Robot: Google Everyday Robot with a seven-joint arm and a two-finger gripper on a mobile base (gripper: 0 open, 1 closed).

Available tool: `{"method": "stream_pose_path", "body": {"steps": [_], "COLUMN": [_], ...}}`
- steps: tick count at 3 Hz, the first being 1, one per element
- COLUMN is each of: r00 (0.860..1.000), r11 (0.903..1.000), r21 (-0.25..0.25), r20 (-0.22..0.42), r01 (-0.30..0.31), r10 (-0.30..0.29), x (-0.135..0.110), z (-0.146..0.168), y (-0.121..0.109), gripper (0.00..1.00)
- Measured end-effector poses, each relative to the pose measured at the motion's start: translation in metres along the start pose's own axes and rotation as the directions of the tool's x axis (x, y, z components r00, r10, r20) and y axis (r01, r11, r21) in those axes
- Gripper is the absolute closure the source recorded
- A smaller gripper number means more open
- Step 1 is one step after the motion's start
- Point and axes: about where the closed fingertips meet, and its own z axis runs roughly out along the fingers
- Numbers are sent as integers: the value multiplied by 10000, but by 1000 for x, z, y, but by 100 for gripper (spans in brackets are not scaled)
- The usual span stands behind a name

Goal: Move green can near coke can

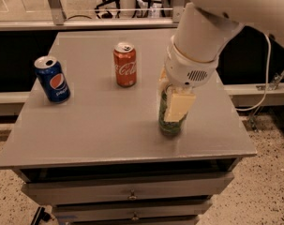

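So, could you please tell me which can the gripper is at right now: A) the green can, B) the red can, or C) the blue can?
A: the gripper sits over the green can, which stands on the table to the right of the red can, while the blue can stands apart at the left.

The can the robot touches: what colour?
Green with pale markings, best in the camera view; the gripper clasps the green can.
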Motion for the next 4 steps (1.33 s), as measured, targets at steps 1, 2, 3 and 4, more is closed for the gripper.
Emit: {"method": "stream_pose_path", "body": {"steps": [1,2,3,4], "r00": [9999,9998,9994,9973], "r11": [9993,9975,9952,9920], "r21": [349,693,959,1078], "r20": [-8,-135,-253,-260], "r01": [132,133,-206,-651], "r10": [-132,-124,232,683], "x": [-11,-22,-30,-29], "z": [-18,-37,-50,-56], "y": [-6,-22,-49,-83], "gripper": [100,100,100,100]}}
